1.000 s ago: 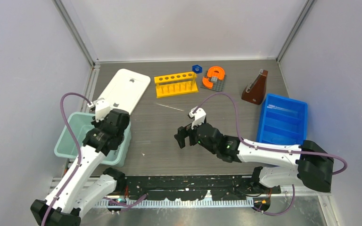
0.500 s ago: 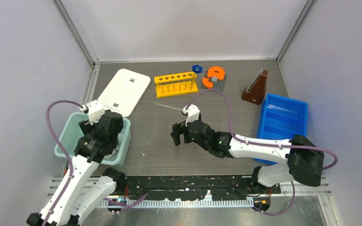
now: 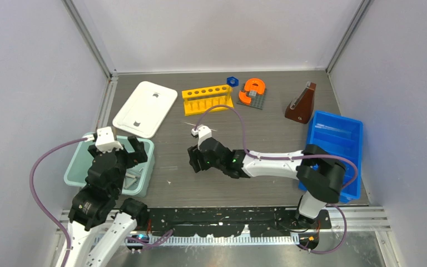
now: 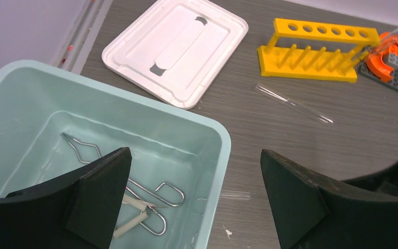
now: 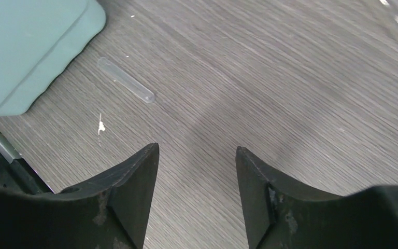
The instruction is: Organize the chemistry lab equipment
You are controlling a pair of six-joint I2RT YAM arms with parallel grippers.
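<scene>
Right gripper hangs open and empty over the table, a short tube just ahead; left gripper gapes, empty, above the bin. I count the tongs as binned, while rod, rack, hex piece and flask lie outside it, so most of the job is left.

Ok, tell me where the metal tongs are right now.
In the left wrist view the metal tongs lie inside the pale green tub at the table's near-left corner, under the left gripper, with the white lid just beyond it.
</scene>
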